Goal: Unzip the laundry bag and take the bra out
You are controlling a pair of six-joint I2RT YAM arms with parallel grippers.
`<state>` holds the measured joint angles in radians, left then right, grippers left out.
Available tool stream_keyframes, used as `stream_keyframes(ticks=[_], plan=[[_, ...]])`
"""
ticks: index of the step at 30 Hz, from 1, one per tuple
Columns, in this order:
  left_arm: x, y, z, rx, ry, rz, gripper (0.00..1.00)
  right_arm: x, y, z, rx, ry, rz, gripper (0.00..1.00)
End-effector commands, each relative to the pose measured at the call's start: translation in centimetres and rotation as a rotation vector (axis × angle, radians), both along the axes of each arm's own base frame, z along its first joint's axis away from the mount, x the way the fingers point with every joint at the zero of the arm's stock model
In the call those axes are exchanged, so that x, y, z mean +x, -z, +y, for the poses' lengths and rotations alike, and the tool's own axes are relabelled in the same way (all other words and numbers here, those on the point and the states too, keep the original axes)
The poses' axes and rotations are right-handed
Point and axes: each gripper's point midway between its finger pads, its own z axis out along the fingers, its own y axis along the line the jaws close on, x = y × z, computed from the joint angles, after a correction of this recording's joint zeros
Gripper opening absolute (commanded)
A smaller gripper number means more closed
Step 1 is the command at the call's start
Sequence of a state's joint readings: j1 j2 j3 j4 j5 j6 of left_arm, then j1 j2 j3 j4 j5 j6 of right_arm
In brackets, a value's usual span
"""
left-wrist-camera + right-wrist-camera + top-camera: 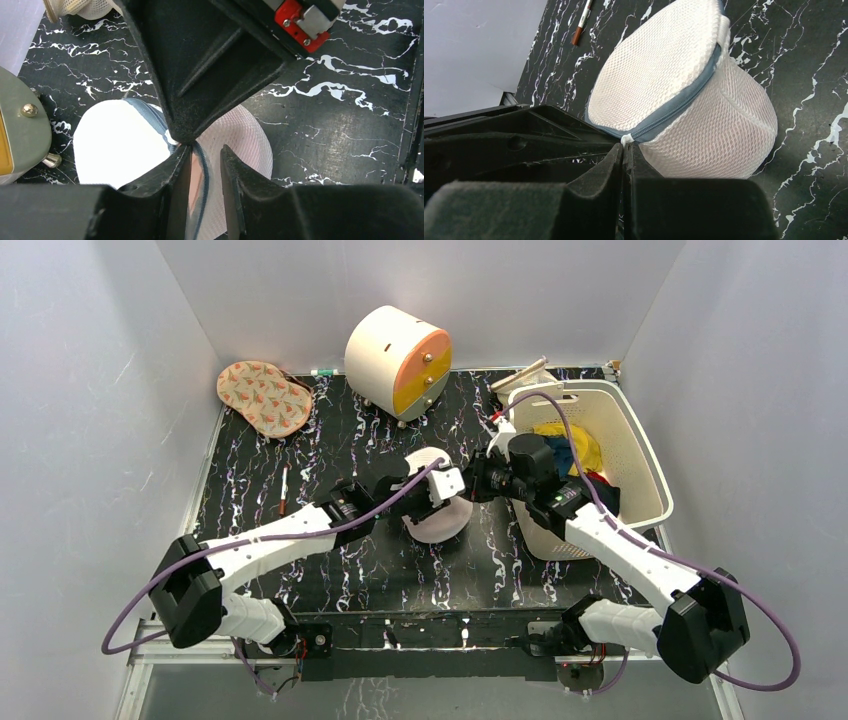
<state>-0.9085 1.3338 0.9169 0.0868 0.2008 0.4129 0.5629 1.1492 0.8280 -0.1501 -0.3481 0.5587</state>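
The laundry bag (pixel 437 515), a round white mesh pouch with a grey-blue zipper (pixel 674 107) around its rim, stands tilted on the black marbled table between my two grippers. My right gripper (pixel 625 146) is shut on the small white tab at the zipper's end, and in the top view it (pixel 478 485) sits at the bag's right edge. My left gripper (pixel 205 150) straddles the zipper line with its jaws apart and nothing pinched. A thin pale pink strip of the bra (pixel 193 180) shows beside the zipper; the rest of it is hidden inside the bag.
A cream-and-orange drawer cabinet (pixel 398 360) stands at the back. A cream slotted basket (pixel 640 455) with dark blue and yellow clothes is at the right, close behind the right arm. A patterned pad (pixel 264 397) and a pen (pixel 284 490) lie at the left.
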Motion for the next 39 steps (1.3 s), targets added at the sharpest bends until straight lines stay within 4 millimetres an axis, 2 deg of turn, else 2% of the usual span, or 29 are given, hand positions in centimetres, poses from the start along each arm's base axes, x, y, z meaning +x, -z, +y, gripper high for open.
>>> stream_keyframes(ticks=[1,4,7,9,12,16,19,22,26,30,35,39], plan=[[0.6,-0.8,-0.7,-0.02,-0.021,0.0,0.23,0.3,-3.2,0.9,0.069,-0.011,-0.085,0.0],[1.5,-0.7,-0.3,0.001,-0.066,-0.024,0.13,0.4,-2.9,1.0,0.036,-0.032,-0.082,0.0],[2.2,-1.5,0.2,0.0,-0.108,-0.054,0.04,0.7,-2.8,0.4,0.004,-0.01,-0.103,0.0],[2.6,-1.4,1.0,0.0,-0.136,-0.096,0.0,1.0,-2.9,-0.1,0.001,0.019,-0.125,0.0],[3.2,-1.6,2.0,0.005,-0.175,-0.16,0.0,1.8,-2.9,-1.2,-0.036,0.076,-0.153,0.0],[4.2,-1.6,3.0,0.048,-0.22,-0.218,0.0,3.7,-1.4,-3.2,-0.095,0.126,-0.143,0.0],[4.4,-2.0,3.4,0.029,-0.24,-0.246,0.0,4.9,-1.7,-4.9,-0.082,0.156,-0.148,0.0],[4.9,-1.4,3.9,0.058,-0.26,-0.269,0.0,5.4,-2.1,-5.6,-0.067,0.155,-0.152,0.0],[6.2,-2.1,5.0,0.067,-0.338,-0.284,0.0,5.5,-0.5,-6.1,-0.107,0.159,-0.121,0.0],[6.5,-2.0,5.5,0.074,-0.36,-0.304,0.0,4.7,-0.2,-5.4,-0.082,0.111,-0.086,0.0],[4.7,-2.2,3.3,0.042,-0.231,-0.204,0.02,3.0,-0.7,-2.5,-0.035,0.036,-0.089,0.0],[3.7,-1.7,2.6,0.033,-0.172,-0.173,0.0,2.4,-0.7,-1.1,-0.001,0.015,-0.078,0.0]])
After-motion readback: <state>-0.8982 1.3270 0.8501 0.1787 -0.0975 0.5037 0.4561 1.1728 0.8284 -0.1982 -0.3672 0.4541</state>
